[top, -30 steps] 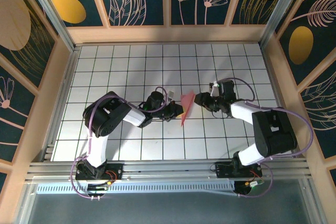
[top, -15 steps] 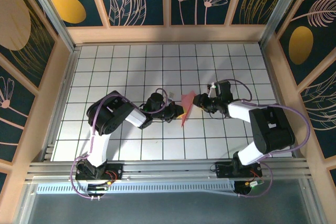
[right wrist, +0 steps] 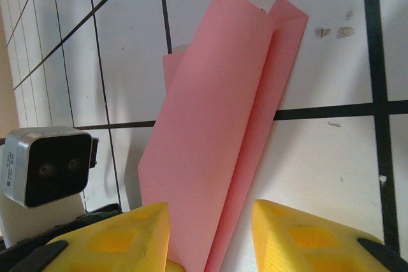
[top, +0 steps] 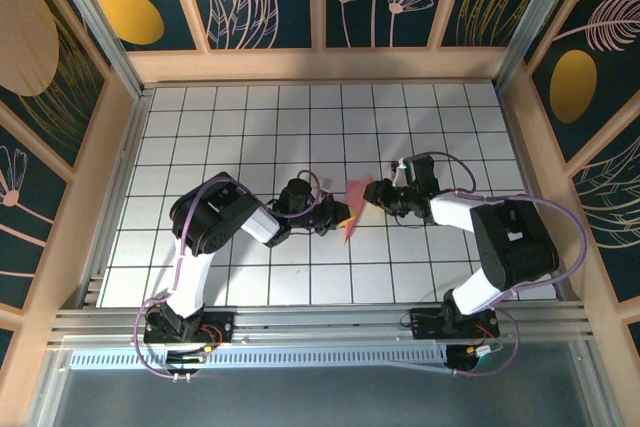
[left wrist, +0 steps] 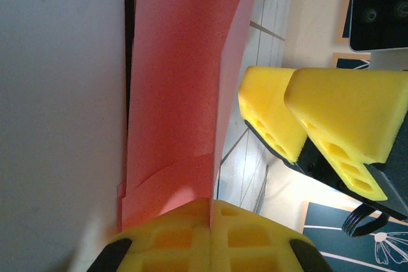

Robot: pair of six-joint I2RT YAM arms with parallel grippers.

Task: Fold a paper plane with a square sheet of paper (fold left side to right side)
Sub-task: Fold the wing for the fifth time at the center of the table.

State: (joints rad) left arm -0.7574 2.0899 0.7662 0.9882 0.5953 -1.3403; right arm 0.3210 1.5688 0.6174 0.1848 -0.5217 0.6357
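pinching the pink paper (right wrist: 217,125) between fully closed jaws, the left end effector (left wrist: 210,227) held it near the counter (right wrist: 331,157) middle; the right end effector (right wrist: 210,234) was at its right edge, jaws apart. closing squarely on the crease, without tugging, would probably keep the layers aligned.

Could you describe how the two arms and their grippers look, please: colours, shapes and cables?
Both the left arm and the right arm have bulky black joints, white tube sections and a purple cable looping alongside. Each gripper's fingers are blocky yellow pieces with square recesses. A grey camera box with a black face sits at the left wrist.
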